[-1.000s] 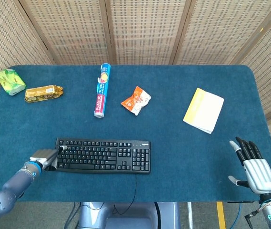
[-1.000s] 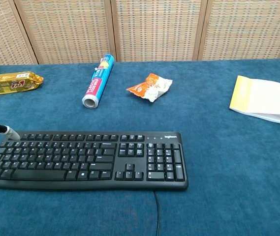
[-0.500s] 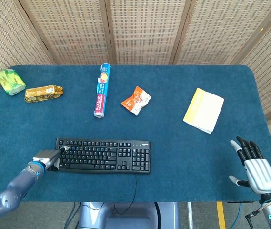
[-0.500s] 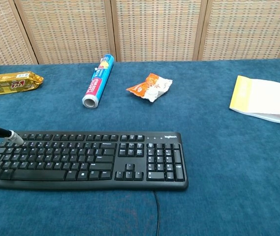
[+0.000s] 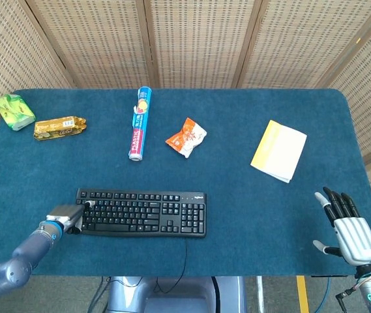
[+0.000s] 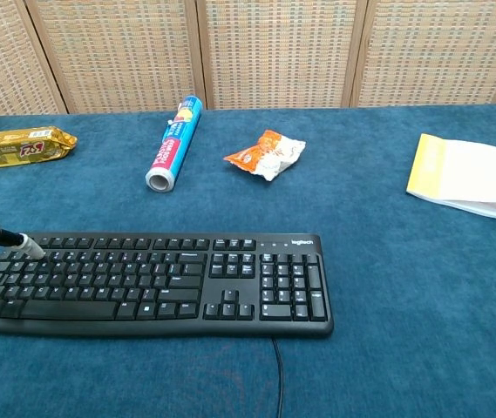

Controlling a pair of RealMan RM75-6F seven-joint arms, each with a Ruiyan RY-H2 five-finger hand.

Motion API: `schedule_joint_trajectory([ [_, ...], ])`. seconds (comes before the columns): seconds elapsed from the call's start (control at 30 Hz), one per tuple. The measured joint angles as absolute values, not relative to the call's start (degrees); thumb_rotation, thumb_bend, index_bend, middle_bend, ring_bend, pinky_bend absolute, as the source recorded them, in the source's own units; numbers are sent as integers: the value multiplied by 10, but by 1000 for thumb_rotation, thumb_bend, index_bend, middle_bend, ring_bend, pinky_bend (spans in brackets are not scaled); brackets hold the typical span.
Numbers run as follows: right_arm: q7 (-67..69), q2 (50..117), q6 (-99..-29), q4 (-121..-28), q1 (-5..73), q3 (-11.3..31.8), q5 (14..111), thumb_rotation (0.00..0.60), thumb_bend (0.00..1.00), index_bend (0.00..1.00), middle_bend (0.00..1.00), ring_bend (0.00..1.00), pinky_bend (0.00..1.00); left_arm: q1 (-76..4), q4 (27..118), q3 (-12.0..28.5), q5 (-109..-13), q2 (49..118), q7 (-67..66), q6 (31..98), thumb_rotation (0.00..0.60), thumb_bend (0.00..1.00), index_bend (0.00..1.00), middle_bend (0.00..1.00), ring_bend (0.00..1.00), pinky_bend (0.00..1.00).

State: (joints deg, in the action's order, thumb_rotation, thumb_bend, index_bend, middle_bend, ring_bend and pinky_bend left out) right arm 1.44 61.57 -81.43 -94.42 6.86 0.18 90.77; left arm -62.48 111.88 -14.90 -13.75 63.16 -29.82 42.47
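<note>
Left hand has crept right since earlier frame: one fingertip now on top-left keys of keyboard, lower left, others tucked to isolate it; right hand idle, spread, lower right

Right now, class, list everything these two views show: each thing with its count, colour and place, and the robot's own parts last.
keyboard: one, black, near left of the table, cable running off the near edge.
foil roll: one, blue with a red label, far centre-left, lying lengthwise.
snack bag: one, orange and white, right of the roll.
booklet: one, yellow and white, far right.
gold packet: one, far left.
green packet: one, far left corner.
table: one, blue cloth cover.
screen: wicker panels behind.
left hand: grey, fingertip on the keyboard's left end.
right hand: silver and black, fingers spread, near right corner, holding nothing.
</note>
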Motion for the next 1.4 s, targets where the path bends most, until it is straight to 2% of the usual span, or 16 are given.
schedule_joint_trajectory([
  [0.47, 14, 616, -816, -943, 68, 2, 909, 600, 47, 0, 0, 0, 0, -632, 1113, -156, -135, 640, -288, 425, 600, 938, 0, 638, 614, 371],
  [0.67, 13, 617, -815, -942, 69, 1, 909, 600, 47, 0, 0, 0, 0, -627, 1141, -146, -168, 612, -272, 433, 600, 907, 0, 638, 614, 371],
  [0.77, 12, 617, -814, -942, 69, 1, 910, 600, 48, 0, 0, 0, 0, -619, 1171, -134, -203, 579, -255, 448, 600, 790, 0, 611, 595, 371],
  [0.87, 10, 618, -813, -942, 69, 0, 910, 600, 47, 0, 0, 0, 0, -597, 1202, -120, -259, 546, -227, 473, 600, 653, 0, 371, 409, 349],
  [0.93, 10, 618, -813, -942, 69, 0, 910, 600, 46, 0, 0, 0, 0, -572, 1217, -113, -310, 528, -206, 495, 600, 557, 0, 175, 242, 257],
  [1.0, 9, 618, -813, -942, 69, 0, 910, 600, 48, 0, 0, 0, 0, -542, 1229, -107, -365, 516, -184, 522, 600, 442, 0, 40, 79, 117],
  [1.03, 9, 619, -813, -942, 69, 0, 910, 600, 49, 0, 0, 0, 0, -523, 1234, -105, -397, 511, -172, 541, 600, 369, 0, 3, 20, 50],
  [1.1, 7, 619, -812, -942, 69, 1, 908, 600, 48, 0, 0, 0, 0, -497, 1237, -104, -436, 509, -159, 569, 600, 252, 0, 0, 0, 1],
  [1.23, 3, 620, -811, -941, 69, 1, 905, 600, 46, 0, 0, 0, 0, -411, 1213, -108, -550, 531, -140, 684, 600, 50, 0, 0, 0, 0],
  [1.4, -4, 623, -807, -941, 71, 5, 898, 600, 43, 0, 0, 0, 0, -295, 1088, -117, -671, 622, -154, 855, 600, 12, 0, 0, 0, 0],
])
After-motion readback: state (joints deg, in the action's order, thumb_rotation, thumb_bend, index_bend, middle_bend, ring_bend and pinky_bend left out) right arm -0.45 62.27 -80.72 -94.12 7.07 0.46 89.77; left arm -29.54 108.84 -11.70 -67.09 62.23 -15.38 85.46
